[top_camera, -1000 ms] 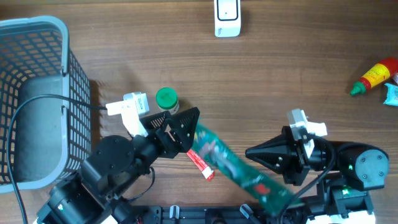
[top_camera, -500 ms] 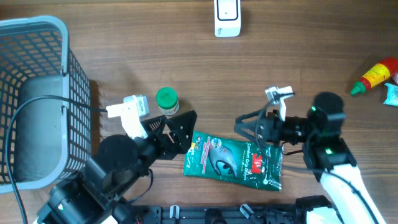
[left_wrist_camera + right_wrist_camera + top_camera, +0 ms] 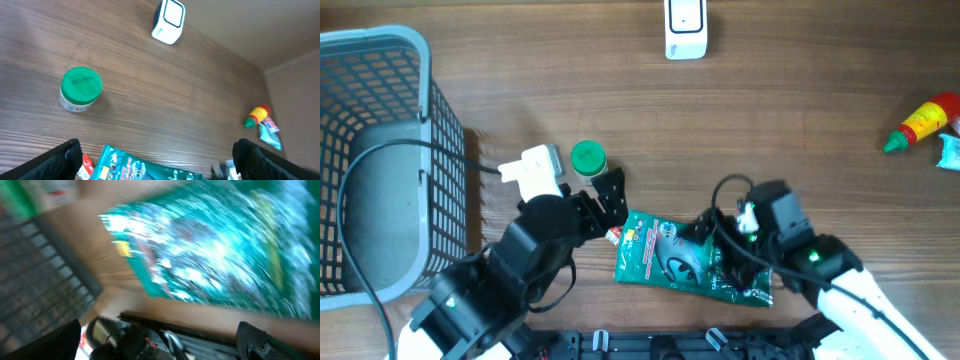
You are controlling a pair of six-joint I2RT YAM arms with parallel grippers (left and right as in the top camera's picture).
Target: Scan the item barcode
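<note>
Now that the right arm has let go, the table (image 3: pixel 800 130) has to hold the bag by itself. The big grey basket (image 3: pixel 372 38) sits at the table's left edge and has not moved. A moment ago the right gripper (image 3: pixel 156 330) was pinching the bag and holding it up off the wood. Now its fingers are spread wide, and it hangs low over the right end of the bag. The left gripper (image 3: pixel 157 147) is wide too, holds nothing, and has moved slightly left, still high above the table.

The green bag (image 3: pixel 692 262) lies flat near the front edge of the table, between the two arms, picture side up. I can't see a barcode on it, and the right wrist view is too blurry to help, so it may be on the side facing down. The white scanner (image 3: pixel 685 28) stands at the back edge, well apart from the bag. The green-lid jar (image 3: pixel 588 158) is just behind the left gripper. A little red thing (image 3: pixel 86 164) peeks out at the bag's left corner.

So nothing has been scanned yet. The bag must be picked up again and shown to the scanner.
</note>
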